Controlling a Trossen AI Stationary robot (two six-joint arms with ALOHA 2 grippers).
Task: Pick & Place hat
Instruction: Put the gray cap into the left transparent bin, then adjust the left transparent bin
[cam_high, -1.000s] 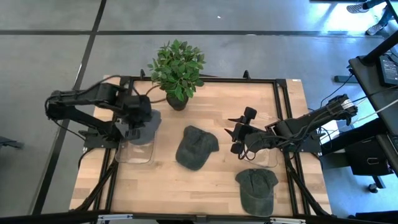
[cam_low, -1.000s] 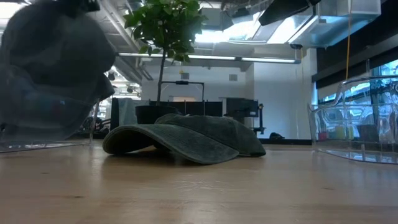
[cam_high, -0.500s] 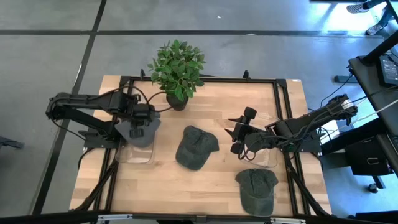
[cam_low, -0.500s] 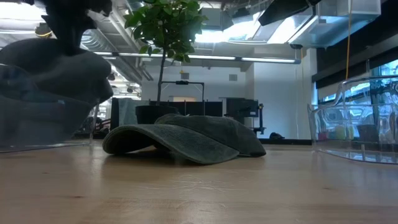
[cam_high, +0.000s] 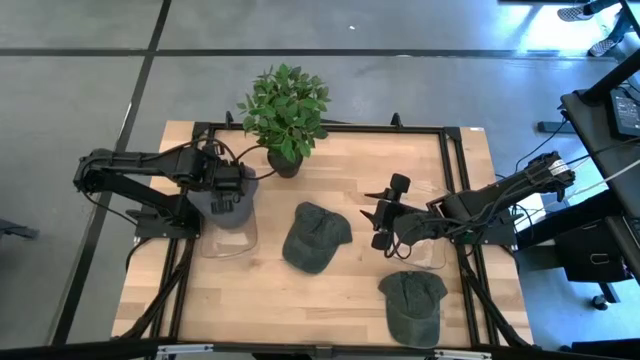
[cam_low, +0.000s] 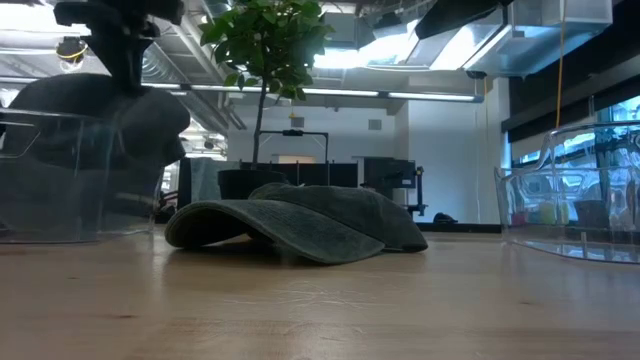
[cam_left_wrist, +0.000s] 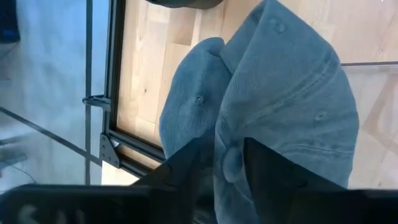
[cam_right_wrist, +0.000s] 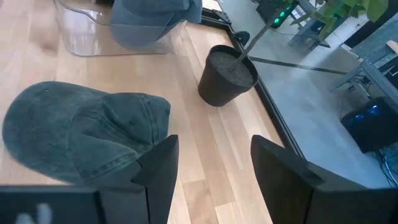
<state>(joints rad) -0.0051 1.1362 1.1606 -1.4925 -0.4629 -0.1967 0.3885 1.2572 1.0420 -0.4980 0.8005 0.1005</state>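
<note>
Since a second ago the left gripper (cam_high: 228, 190) has drawn back toward 12 o'clock and lowered its hat (cam_high: 222, 208) into the clear bin (cam_high: 228, 243) at the table's 9 o'clock side; in the low view the cap now sits behind the bin's transparent wall rather than above it. From the left wrist view the dark fingers (cam_left_wrist: 180, 167) are opening at the crown of this hat, on either side of the cloth near its top button, so it is being released. By my judgement one placement is nearly finished, with the letting-go under way. Two more hats wait on the wood: one at the table's centre (cam_high: 314, 235), one near 5 o'clock (cam_high: 413, 303). The right gripper (cam_high: 383, 222) hovers just right of the centre hat with its fingers spread apart and holding nothing; a second clear bin (cam_low: 570, 195) stands on that side. The hats are soft, washed denim-like caps with stitched panels and curved brims, slumping limp. The table (cam_high: 340, 290) is pale, grained planks in a black frame, with a potted plant (cam_high: 285, 112) at 12 o'clock.
</note>
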